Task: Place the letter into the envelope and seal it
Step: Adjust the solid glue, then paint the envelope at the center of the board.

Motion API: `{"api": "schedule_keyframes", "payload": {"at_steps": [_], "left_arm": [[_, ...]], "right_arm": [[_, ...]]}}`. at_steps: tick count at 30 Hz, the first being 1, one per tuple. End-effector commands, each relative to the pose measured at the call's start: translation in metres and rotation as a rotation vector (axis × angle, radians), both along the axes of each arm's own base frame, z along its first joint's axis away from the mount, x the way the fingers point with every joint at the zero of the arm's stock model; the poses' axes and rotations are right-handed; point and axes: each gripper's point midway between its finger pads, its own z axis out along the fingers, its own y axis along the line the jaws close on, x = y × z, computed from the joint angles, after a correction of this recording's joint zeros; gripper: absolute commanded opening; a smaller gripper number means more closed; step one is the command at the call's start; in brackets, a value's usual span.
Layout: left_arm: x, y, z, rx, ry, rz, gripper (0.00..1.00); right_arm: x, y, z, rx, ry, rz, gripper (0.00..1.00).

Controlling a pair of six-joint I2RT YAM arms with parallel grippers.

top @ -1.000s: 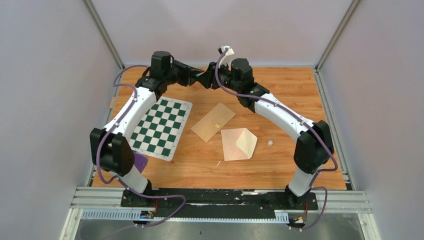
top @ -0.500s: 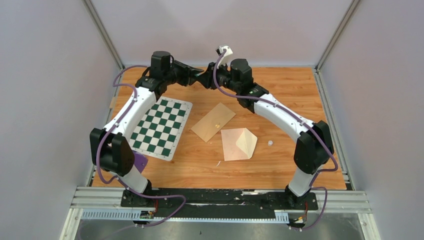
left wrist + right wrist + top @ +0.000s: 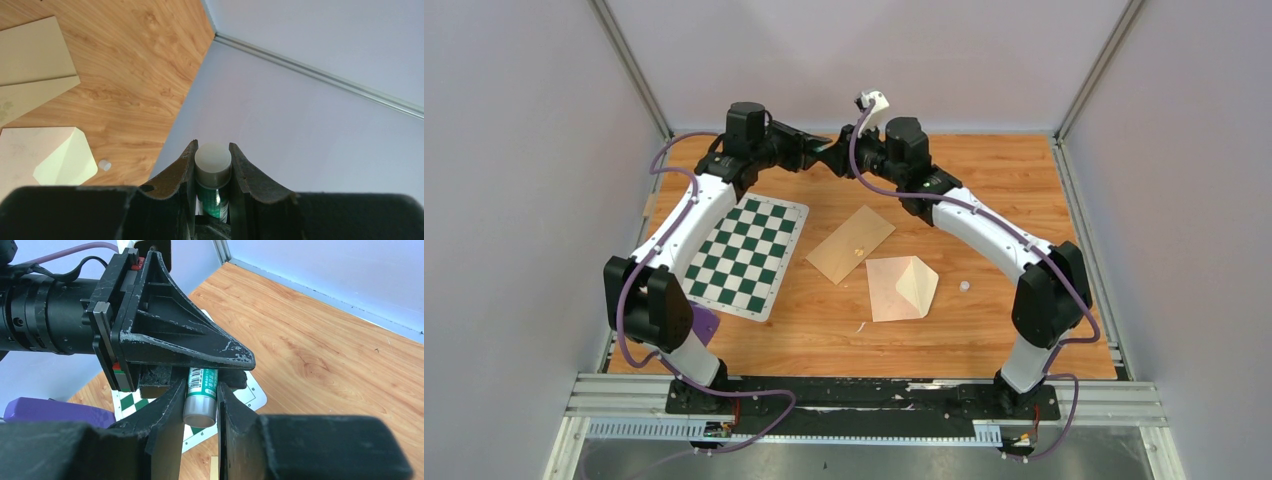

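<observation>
The left gripper [image 3: 212, 145] pinches a glue stick [image 3: 212, 162] between its fingers, white cap outward, green label behind it. On the wooden table [image 3: 135, 75] at left lie a tan envelope [image 3: 30, 55], the letter [image 3: 25, 150] near it, and a small white disc [image 3: 104, 164] just beside the letter

Glue stick [image 3: 212, 161], body mostly hidden between the left fingers [image 3: 174, 176]; tiny white speck [image 3: 964, 286], identity unclear.

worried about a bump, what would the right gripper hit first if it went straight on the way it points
Most likely the left gripper: it crosses just ahead of the right gripper, whose fingers flank the glue stick that the left one holds. Exact depth is hard to judge.
</observation>
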Motion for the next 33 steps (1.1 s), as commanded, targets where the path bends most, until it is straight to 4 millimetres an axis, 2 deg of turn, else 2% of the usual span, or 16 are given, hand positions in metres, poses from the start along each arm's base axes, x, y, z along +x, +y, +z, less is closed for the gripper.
{"api": "schedule_keyframes", "payload": {"at_steps": [1,2,6,9,14,16,17,18,20,21,22,23,25,26,27,33], "left_arm": [[-0.017,-0.008,0.007,-0.005,0.004,-0.050,0.33],[-0.016,-0.006,0.006,0.009,-0.006,-0.049,0.45],[-0.013,0.002,0.000,0.061,-0.039,-0.048,0.63],[-0.012,0.014,-0.010,0.098,-0.040,-0.037,0.68],[-0.006,0.042,-0.040,0.223,-0.103,-0.049,0.69],[-0.007,0.041,-0.056,0.261,-0.175,-0.111,0.66],[-0.012,0.040,-0.078,0.268,-0.157,-0.130,0.63],[-0.005,0.034,-0.076,0.247,-0.237,-0.158,0.59],[-0.007,0.022,-0.107,0.225,-0.301,-0.237,0.45],[-0.006,0.013,-0.100,0.215,-0.417,-0.300,0.36],[-0.007,0.005,-0.119,0.225,-0.444,-0.361,0.29],[-0.016,-0.005,-0.117,0.214,-0.530,-0.459,0.16],[-0.031,-0.024,-0.137,0.200,-0.559,-0.587,0.04],[-0.044,-0.035,-0.154,0.186,-0.541,-0.629,0.02],[-0.053,-0.048,-0.151,0.160,-0.590,-0.656,0.00],[-0.108,-0.094,-0.189,0.070,-0.551,-0.825,0.00]], "right_arm": [[-0.002,-0.022,0.058,0.051,-0.154,-0.010,0.00],[-0.002,-0.027,0.056,0.040,-0.149,-0.002,0.00],[-0.006,-0.050,0.044,-0.024,-0.112,0.032,0.00],[-0.017,-0.071,0.027,-0.097,-0.050,0.084,0.00],[-0.060,-0.109,-0.017,-0.305,0.122,0.231,0.00],[-0.081,-0.121,-0.031,-0.382,0.194,0.290,0.00],[-0.094,-0.126,-0.040,-0.416,0.232,0.326,0.00],[-0.108,-0.130,-0.050,-0.446,0.278,0.371,0.00],[-0.132,-0.137,-0.071,-0.516,0.346,0.451,0.00],[-0.142,-0.141,-0.084,-0.558,0.371,0.476,0.00],[-0.151,-0.145,-0.094,-0.597,0.375,0.501,0.00],[-0.161,-0.148,-0.102,-0.628,0.378,0.532,0.00],[-0.181,-0.153,-0.116,-0.675,0.388,0.612,0.00],[-0.189,-0.155,-0.123,-0.700,0.400,0.642,0.00],[-0.194,-0.157,-0.129,-0.724,0.407,0.652,0.00],[-0.201,-0.164,-0.162,-0.854,0.449,0.650,0.00]]}}
